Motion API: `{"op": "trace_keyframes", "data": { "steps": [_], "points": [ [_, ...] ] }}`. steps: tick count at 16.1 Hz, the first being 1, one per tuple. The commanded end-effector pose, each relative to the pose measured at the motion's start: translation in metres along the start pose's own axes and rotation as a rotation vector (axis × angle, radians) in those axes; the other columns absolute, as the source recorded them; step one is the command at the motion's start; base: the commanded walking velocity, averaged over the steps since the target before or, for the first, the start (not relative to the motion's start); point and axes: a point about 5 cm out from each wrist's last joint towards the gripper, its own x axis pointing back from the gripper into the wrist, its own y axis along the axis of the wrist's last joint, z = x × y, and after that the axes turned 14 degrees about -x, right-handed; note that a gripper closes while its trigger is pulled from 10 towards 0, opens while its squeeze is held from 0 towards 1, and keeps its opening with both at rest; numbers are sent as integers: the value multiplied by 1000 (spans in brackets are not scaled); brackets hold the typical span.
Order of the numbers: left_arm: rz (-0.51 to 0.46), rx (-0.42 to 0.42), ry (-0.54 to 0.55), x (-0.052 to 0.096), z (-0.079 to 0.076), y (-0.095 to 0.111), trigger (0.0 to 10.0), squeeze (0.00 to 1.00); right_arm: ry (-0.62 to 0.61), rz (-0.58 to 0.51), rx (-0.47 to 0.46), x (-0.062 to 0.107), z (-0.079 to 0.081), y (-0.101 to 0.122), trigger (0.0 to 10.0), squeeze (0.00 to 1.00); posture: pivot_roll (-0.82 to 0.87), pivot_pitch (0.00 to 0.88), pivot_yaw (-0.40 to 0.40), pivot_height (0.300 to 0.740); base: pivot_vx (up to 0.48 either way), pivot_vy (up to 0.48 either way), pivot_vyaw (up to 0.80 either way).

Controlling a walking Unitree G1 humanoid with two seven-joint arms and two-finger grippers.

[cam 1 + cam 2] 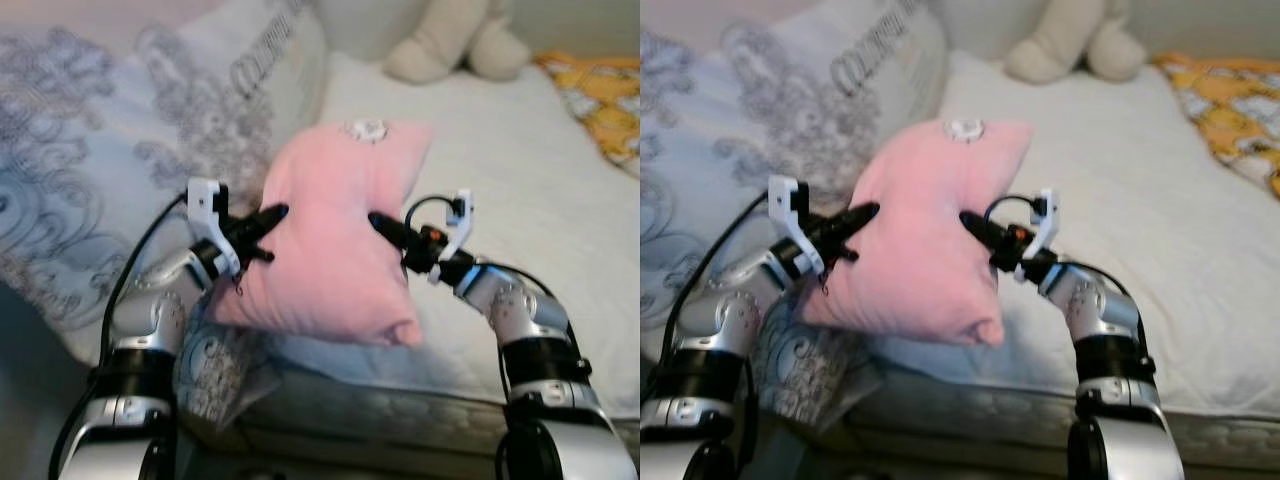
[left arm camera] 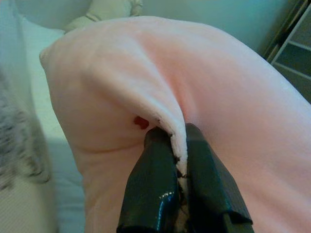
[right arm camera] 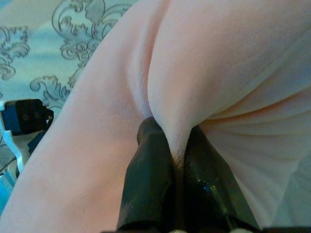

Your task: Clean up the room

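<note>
Pillow (image 1: 330, 240), pink and soft, hangs between the 2 arms above the near edge of the white bed (image 1: 500, 180), its top corner carrying a small white emblem. The left gripper (image 2: 181, 145) pinches a fold of the pink fabric tight between its black fingers on the pillow's left side, and the right gripper (image 3: 177, 145) clamps another fold on the right side. A grey-patterned pillow (image 1: 120, 150) leans at the left of the bed, what looks like a beige plush toy (image 1: 450, 40) sits at the far end, blurred, and an orange-patterned cloth (image 1: 605, 100) lies at the far right.
</note>
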Motion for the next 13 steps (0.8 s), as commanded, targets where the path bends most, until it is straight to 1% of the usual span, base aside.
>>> {"op": "trace_keyframes", "data": {
  "steps": [1, 3, 6, 7, 8, 10, 13],
  "points": [
    [-24, -16, -44, -8, -7, 7, 10000, 0, 51, -1, 11, -6, 9, 4, 10000, 0, -54, 0, 66, 740, 337, 0, -800],
    [-26, -15, -45, -9, -7, 7, 10000, 0, 43, -2, 15, -6, 9, 3, 10000, 0, -55, 0, 66, 740, 343, 0, -647],
    [-29, -13, -43, -9, -7, 7, 10000, 0, 51, -12, 15, -6, 10, 5, 10000, 0, -54, 0, 62, 740, 340, 0, 0],
    [-29, -14, -39, -9, -7, 8, 10000, 0, 55, 14, 58, -7, 11, 3, 10000, 0, -53, 0, 62, 740, 337, 0, 631],
    [-27, -18, -35, -8, -6, 7, 10000, 0, 53, 29, 78, -8, 11, 1, 10000, 0, -52, 0, 60, 740, 300, 0, 800],
    [-23, -33, -30, -7, -5, 7, 10000, 0, 53, 20, 32, -8, 10, 1, 10000, 0, -50, 0, 60, 740, 0, 0, 631],
    [-16, -47, -20, -4, -3, 7, 10000, 0, 54, 18, 37, -7, 10, 1, 10000, 0, -43, 0, 60, 740, 0, 0, 0]
  ]
}}
